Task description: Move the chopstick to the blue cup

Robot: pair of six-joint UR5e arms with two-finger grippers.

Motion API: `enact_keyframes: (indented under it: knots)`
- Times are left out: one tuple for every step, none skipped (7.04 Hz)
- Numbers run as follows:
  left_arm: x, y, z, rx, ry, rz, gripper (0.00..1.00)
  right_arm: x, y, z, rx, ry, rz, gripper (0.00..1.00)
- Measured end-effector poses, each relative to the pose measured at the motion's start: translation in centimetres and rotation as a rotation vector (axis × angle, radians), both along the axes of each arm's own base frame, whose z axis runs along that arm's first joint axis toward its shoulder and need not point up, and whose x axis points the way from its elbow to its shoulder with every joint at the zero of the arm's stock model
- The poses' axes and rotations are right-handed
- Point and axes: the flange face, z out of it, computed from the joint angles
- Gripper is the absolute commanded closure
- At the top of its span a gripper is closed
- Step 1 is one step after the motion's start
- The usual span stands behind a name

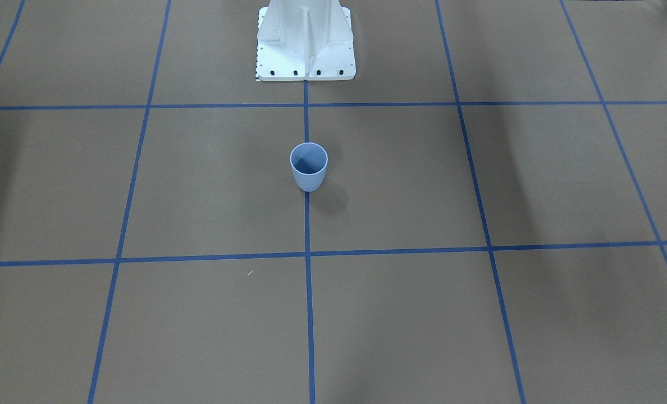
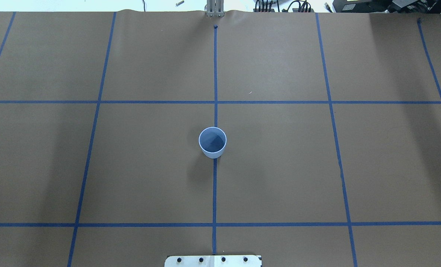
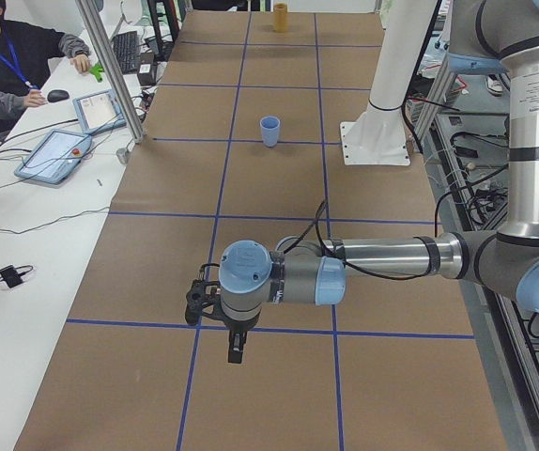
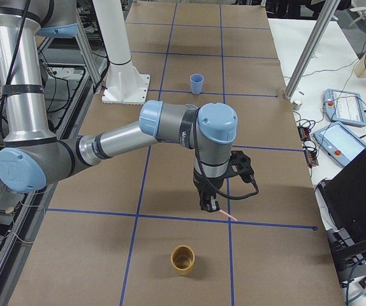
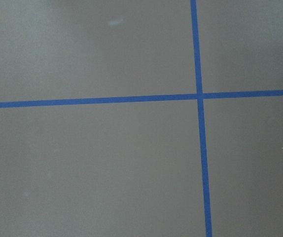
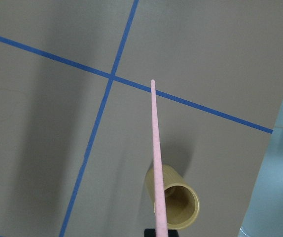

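The blue cup stands upright and empty at the table's middle on a blue tape line, also in the overhead view and both side views. My right gripper hangs far from it near the table's right end, shut on the pale pink chopstick. In the right wrist view the chopstick runs up from the gripper, held above the table. My left gripper hangs over the table's left end, pointing down; I cannot tell if it is open or shut.
A tan cup stands upright just below the right gripper, its open mouth showing under the chopstick. The white robot base stands at the table's edge. An operator and tablets are at a side desk.
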Motion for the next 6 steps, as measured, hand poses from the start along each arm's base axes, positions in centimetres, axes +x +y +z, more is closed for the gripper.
enact_keyframes:
  knots:
    - [-0.1,0.1,0.1,-0.002,0.000,-0.001,0.02,-2.5,-1.2,-2.2,0.035,0.006,-0.033,1.00]
    - [-0.1,0.2,0.2,-0.003,0.000,-0.002,0.02,-4.8,-2.4,-4.6,0.082,0.002,-0.071,1.00]
    - [-0.1,0.2,0.2,-0.005,0.001,-0.002,0.02,-7.2,-3.4,-6.8,0.132,-0.027,-0.112,1.00]
    - [-0.1,0.2,0.3,-0.006,0.001,-0.002,0.02,-9.7,-4.0,-9.3,0.184,-0.079,-0.149,1.00]
    - [-0.1,0.2,0.3,-0.006,0.001,-0.002,0.02,-11.9,-4.2,-11.7,0.233,-0.128,-0.187,1.00]
    - [-0.1,0.2,0.3,-0.007,0.001,-0.002,0.02,-14.6,-4.0,-14.0,0.286,-0.150,-0.243,1.00]
